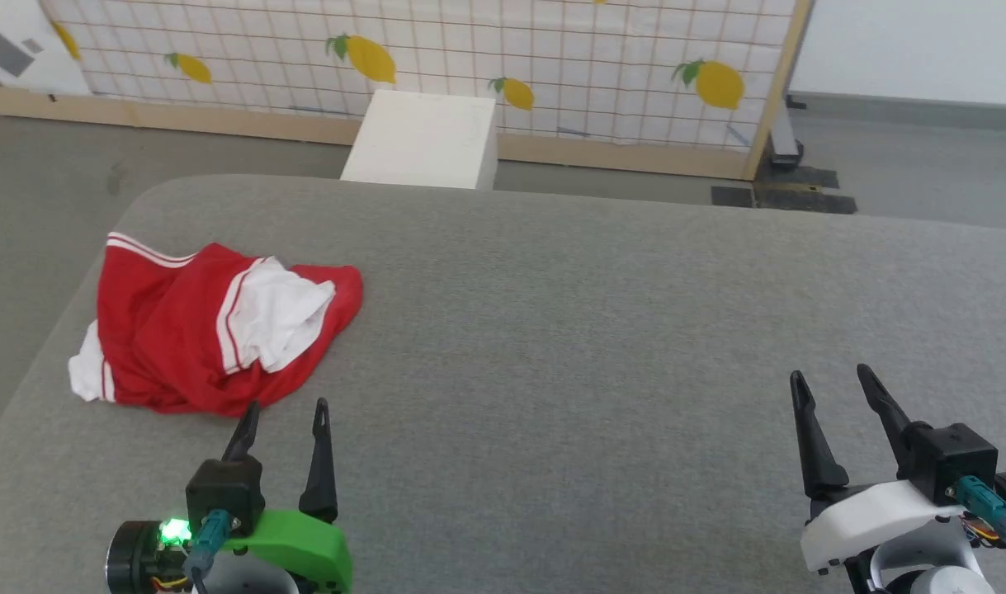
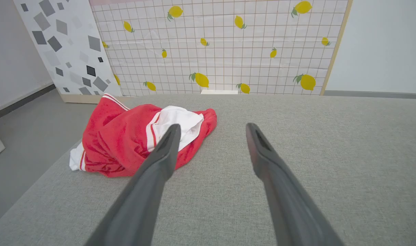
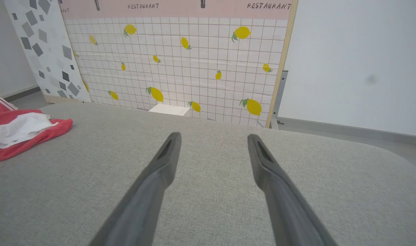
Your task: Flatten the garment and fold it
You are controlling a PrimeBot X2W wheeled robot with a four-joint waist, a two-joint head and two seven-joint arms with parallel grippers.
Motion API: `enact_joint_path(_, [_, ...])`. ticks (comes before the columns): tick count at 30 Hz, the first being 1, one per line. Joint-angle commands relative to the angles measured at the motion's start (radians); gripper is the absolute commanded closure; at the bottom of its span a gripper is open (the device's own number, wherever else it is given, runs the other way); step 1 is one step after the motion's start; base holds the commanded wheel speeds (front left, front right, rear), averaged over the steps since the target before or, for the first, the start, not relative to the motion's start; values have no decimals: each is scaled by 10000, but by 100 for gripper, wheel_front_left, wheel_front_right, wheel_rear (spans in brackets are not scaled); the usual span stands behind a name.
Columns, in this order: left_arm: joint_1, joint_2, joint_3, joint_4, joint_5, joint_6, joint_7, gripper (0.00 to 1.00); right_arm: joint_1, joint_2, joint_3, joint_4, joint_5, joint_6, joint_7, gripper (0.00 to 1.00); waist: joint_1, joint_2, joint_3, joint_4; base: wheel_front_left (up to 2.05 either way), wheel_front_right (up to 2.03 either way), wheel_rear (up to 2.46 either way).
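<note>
The garment (image 1: 197, 330) is a red shirt with white sleeves and striped trim, lying crumpled in a heap near the left edge of the grey fabric surface (image 1: 593, 346). Its print is hidden in the folds. My left gripper (image 1: 286, 406) stands open just in front of the heap's near edge, apart from it, with nothing between its fingers. In the left wrist view the garment (image 2: 126, 143) lies ahead and to the left of the left gripper (image 2: 212, 127). My right gripper (image 1: 828, 375) is open over bare fabric at the lower right, far from the garment (image 3: 20, 131).
A white box (image 1: 424, 139) stands on the floor beyond the surface's far edge. Behind it a lemon-patterned grid panel (image 1: 469, 58) runs across the back, with a grey-speckled panel (image 2: 61, 48) to its left. The surface drops off to the grey floor (image 1: 32, 190) at left.
</note>
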Motion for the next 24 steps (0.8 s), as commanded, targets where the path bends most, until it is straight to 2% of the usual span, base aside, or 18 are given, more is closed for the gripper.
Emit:
enact_joint_path(1, [143,13,-15,19,-37,85,-107,0,61,9,-21,53,116,-5,-109,0,1,0,-60,230,0,0,0])
enact_joint_path(24, [491,57,32,110,-113,108,-580,0,121,13,390,503,395,-8,-584,0,1,0,-246,1949,0,0,0])
